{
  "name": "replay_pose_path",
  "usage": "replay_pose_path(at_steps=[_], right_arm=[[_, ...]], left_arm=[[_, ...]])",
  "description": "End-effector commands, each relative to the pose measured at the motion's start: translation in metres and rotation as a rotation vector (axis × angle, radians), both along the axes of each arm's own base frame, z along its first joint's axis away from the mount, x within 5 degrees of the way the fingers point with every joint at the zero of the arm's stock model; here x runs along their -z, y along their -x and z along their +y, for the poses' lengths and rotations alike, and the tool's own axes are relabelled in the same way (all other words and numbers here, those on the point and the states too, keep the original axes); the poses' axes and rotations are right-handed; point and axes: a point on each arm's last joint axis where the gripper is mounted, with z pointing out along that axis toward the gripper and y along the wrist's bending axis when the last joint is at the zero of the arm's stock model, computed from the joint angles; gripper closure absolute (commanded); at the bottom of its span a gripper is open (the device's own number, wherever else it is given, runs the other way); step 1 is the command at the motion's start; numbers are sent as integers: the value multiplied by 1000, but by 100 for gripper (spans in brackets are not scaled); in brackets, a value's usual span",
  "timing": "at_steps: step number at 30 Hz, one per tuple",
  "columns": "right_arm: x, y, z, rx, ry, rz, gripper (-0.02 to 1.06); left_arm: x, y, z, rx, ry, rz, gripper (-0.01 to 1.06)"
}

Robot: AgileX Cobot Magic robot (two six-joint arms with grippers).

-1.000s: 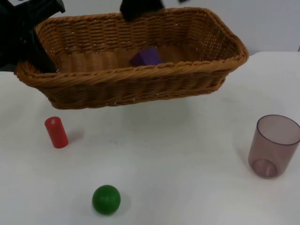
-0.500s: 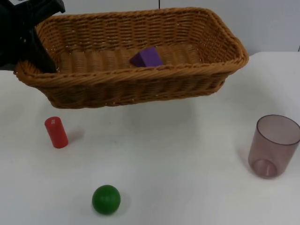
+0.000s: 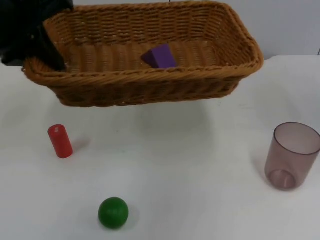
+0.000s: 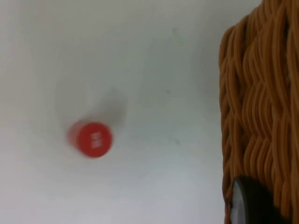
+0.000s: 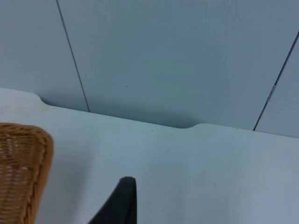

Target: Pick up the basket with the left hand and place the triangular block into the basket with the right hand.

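Left gripper (image 3: 47, 52) clamped on basket (image 3: 150, 90) rim at its left end, held above the table. Triangular block (image 3: 159, 56) lies inside. Right gripper (image 5: 122, 198): empty, whether open or closed unclear, raised high above the table. Risk: one-ended hold, basket tips.

Even, bright overhead lighting; soft shadow on the table (image 3: 165, 165) under the basket (image 3: 150, 90); red cylinder (image 4: 92, 139) motion-blurred below the left gripper
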Motion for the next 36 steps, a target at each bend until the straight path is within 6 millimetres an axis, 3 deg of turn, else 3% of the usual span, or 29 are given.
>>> replay_pose_path(at_steps=[1,4,8,9,12,24,36], right_arm=[[-2,10,-2,2,6,-16,0],[-5,18,-2,-2,6,-15,0],[-13,33,-2,-4,8,-40,0],[-13,33,-2,-4,8,-40,0],[-19,44,-3,-4,15,-60,0],[-20,53,-5,11,44,-41,0],[-20,53,-6,15,60,-34,0]], left_arm=[[7,-21,-11,29,84,14,105],[15,-33,-14,9,109,17,105],[46,-56,-18,-1,129,53,105],[46,-56,-18,-1,129,53,105],[74,-68,-25,2,127,57,105],[132,-72,-62,82,41,50,105],[141,-80,-58,50,40,-13,105]])
